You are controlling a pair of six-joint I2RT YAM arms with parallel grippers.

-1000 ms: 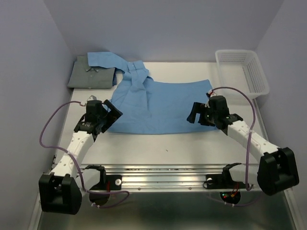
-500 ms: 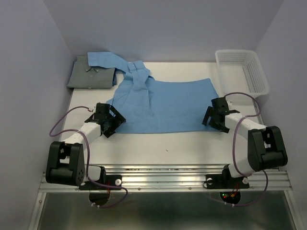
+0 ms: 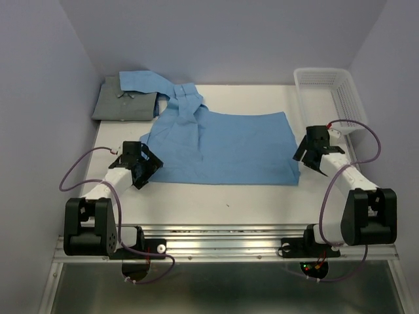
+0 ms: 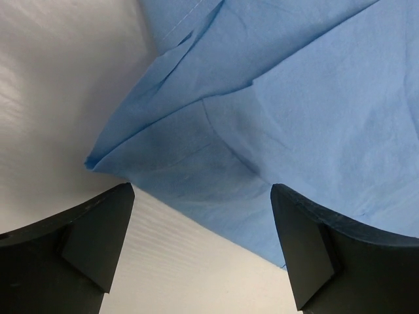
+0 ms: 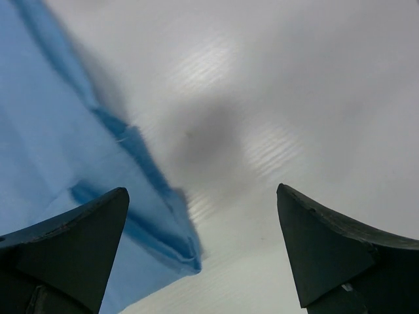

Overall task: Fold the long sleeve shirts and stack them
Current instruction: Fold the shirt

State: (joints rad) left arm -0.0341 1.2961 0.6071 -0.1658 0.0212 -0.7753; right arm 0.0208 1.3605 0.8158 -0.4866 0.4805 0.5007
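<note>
The light sky-blue shirt (image 3: 222,144) lies spread on the white table, one sleeve reaching back left over the folded grey shirt (image 3: 124,104). My left gripper (image 3: 145,169) is open and empty at the shirt's near left corner; the wrist view shows the blue cloth (image 4: 275,111) just ahead of the fingers. My right gripper (image 3: 309,152) is open and empty just right of the shirt's near right corner, whose folded edge (image 5: 163,216) shows in the right wrist view.
A white mesh basket (image 3: 330,97) stands at the back right. The grey shirt sits at the back left corner by the wall. Bare white table (image 3: 229,199) lies in front of the blue shirt.
My right arm has swung outward, the left gripper still at the shirt's left corner, the right gripper to its right edge. The blue shirt's near hem now lies flatter and wider.
</note>
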